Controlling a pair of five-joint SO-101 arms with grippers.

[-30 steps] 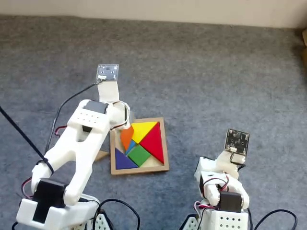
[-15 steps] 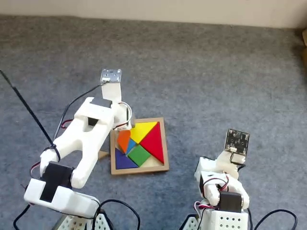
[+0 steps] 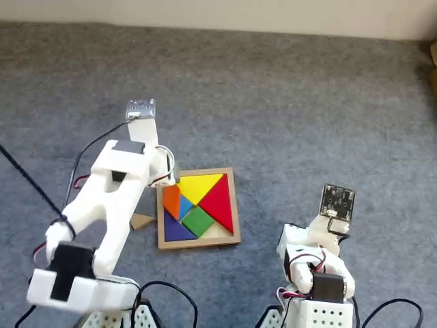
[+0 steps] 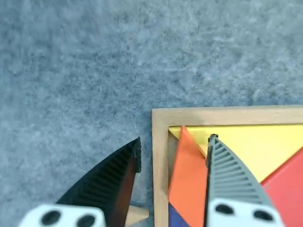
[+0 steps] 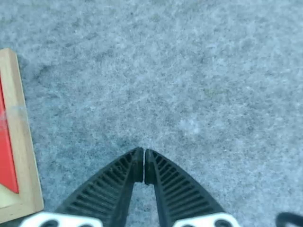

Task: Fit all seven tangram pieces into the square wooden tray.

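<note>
High view showed the square wooden tray [image 3: 237, 205] lying flat on the grey carpeted tabletop [image 3: 307, 102], between the two arms. Six coloured pieces lay inside it:
- a large yellow triangle [image 3: 200, 186] and a large red triangle [image 3: 220, 203], touching along one edge
- a green square [image 3: 198, 220]
- an orange parallelogram [image 3: 171, 201] against the wall on the left arm's side
- a small blue piece [image 3: 185, 207] between the orange parallelogram and the green square
- a dark purple triangle [image 3: 175, 229] in the near corner

A pale strip of tray floor was bare along the near wall. A tan wooden piece [image 3: 142, 221] lay on the tabletop just outside the tray, beside the left arm [image 3: 113, 198].

Left wrist view showed the left end effector [image 4: 174, 139] partly open and gripping nothing. It straddled the tray's rim [image 4: 160, 142]. One finger stood over the tabletop outside the tray and the other over the orange parallelogram [image 4: 187, 179], next to the yellow triangle [image 4: 255, 146].

Right wrist view showed the right end effector [image 5: 143, 152] closed to a thin slit with nothing in it. It was over the bare tabletop, well apart from the tray's rim [image 5: 19, 165]. The right arm [image 3: 317, 266] sat folded at the near edge.
</note>
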